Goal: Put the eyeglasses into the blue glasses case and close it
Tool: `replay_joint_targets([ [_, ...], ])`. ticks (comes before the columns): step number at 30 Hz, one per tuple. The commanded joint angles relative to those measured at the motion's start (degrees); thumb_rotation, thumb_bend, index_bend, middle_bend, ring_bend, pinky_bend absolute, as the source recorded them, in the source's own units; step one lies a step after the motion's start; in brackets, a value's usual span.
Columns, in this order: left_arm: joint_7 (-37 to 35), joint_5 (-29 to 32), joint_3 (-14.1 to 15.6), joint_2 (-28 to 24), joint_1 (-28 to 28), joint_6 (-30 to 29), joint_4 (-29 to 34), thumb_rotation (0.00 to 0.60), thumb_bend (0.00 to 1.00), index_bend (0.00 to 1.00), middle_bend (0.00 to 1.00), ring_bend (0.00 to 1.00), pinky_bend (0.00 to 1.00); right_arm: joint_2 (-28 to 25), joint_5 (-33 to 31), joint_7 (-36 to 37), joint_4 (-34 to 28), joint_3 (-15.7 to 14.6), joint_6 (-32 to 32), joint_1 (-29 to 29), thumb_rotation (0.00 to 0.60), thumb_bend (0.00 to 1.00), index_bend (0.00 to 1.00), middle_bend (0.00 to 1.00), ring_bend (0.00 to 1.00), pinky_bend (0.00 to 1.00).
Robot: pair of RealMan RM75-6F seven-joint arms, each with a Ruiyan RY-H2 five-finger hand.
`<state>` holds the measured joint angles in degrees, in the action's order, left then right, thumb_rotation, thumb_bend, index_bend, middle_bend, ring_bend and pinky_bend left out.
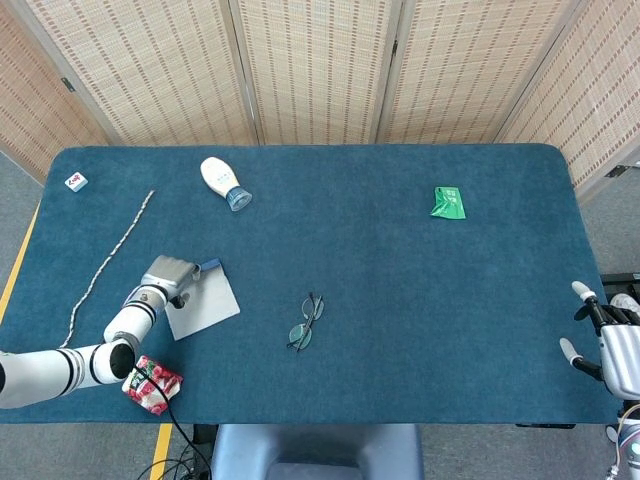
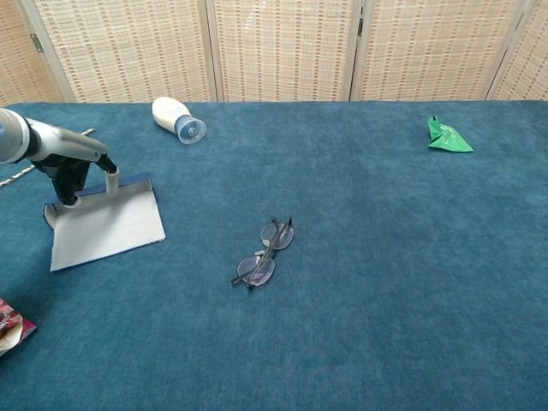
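Eyeglasses lie folded on the blue tablecloth near the middle of the table's near half, untouched, with the left hand well off to their left and the right hand far away at the table's right edge. Starting at the left side: a red snack packet sits at the near edge beside the left forearm, and a braided rope runs up toward the far left, where a small white block rests in the corner. Next, the left hand is down on the blue glasses case, which lies open with its pale inner panel spread flat on the cloth; the fingers rest at the case's far blue edge (whether they grip it or only press on it, the chest view does not settle). Beyond it, a white bottle lies on its side toward the back. Moving across, the eyeglasses sit just right of the case, with a bare strip of cloth between them. Further right, a green wrapper lies toward the far side. At the right edge, the right hand hovers off the table, fingers spread, holding nothing.
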<state>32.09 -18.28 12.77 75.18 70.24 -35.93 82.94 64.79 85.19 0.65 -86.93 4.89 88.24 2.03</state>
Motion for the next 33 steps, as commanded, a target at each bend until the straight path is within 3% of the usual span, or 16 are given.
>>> replay_joint_targets([
  [1, -0.06, -1.75, -0.18, -2.04, 0.03, -2.07, 4.03, 0.6, 0.51, 0.06, 1.0, 0.97, 1.0, -0.03, -0.14, 0.0, -0.02, 0.02, -0.02, -0.06, 0.6, 0.27, 0.13, 0.45, 0.4, 0.33],
  [5, -2.06, -11.49, -1.82, -5.11, -2.72, -6.69, 10.93, 0.6, 0.51, 0.09, 1.0, 0.97, 1.0, -0.06, 0.0, -0.18, -0.18, 0.0, -0.15, 0.04, 0.6, 0.27, 0.13, 0.45, 0.4, 0.33],
  [8, -4.33, -22.54, -3.1, -4.9, -6.06, -10.54, 12.95, 0.6, 0.51, 0.12, 1.0, 0.96, 1.0, -0.03, 0.33, -0.42, -0.36, -0.04, -0.32, 0.26, 0.6, 0.27, 0.13, 0.45, 0.4, 0.33],
  [13, -10.33, -39.28, -4.75, -2.81, -9.93, -12.38, 13.17, 0.6, 0.51, 0.17, 1.0, 0.95, 0.99, -0.12, 0.66, -1.14, -0.91, -0.1, -0.61, 0.57, 0.6, 0.27, 0.13, 0.45, 0.4, 0.33],
  [16, -13.57, -45.12, -5.79, -1.35, -10.29, -10.83, 11.86, 0.6, 0.51, 0.17, 1.0, 0.95, 0.99, -0.22, 0.77, -1.57, -1.3, -0.11, -0.58, 0.62, 0.6, 0.27, 0.13, 0.45, 0.4, 0.33],
  [24, -16.75, -50.76, -8.76, 2.69, -8.62, -5.5, 9.2, 0.6, 0.51, 0.17, 1.0, 0.95, 0.98, -0.24, 0.44, -2.36, -1.9, -0.33, -0.68, 0.39, 0.6, 0.27, 0.13, 0.45, 0.4, 0.33],
  [33, -11.22, -46.08, -11.12, 8.75, -5.17, -0.23, 4.53, 0.6, 0.51, 0.16, 1.0, 0.95, 0.98, -0.33, 0.61, -2.86, -2.33, -0.41, -0.31, 0.18, 0.6, 0.27, 0.13, 0.46, 0.41, 0.33],
])
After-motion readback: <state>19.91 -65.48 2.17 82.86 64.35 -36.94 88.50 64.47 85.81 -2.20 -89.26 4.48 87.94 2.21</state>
